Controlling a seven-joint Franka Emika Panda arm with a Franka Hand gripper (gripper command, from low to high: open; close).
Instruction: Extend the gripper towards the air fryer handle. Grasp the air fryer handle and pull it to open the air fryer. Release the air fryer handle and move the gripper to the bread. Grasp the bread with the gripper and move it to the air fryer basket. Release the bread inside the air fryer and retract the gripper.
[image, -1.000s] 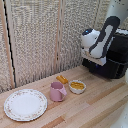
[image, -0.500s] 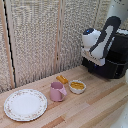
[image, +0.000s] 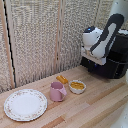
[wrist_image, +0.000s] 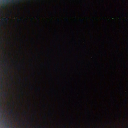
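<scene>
One step in hand: white-black arm's claw (image: 94, 61) pressed at big black air fryer (image: 114, 59) front, 2 o'clock from orange-yellow bread (image: 62, 79); claw state indiscernible. Next: pull handle outward.

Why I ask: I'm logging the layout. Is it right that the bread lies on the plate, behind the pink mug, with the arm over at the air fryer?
Not quite. The bread lies on the bare table, not on the plate. The rest holds: it is behind the mug, and the arm is at the air fryer. The exterior view shows this.
</scene>
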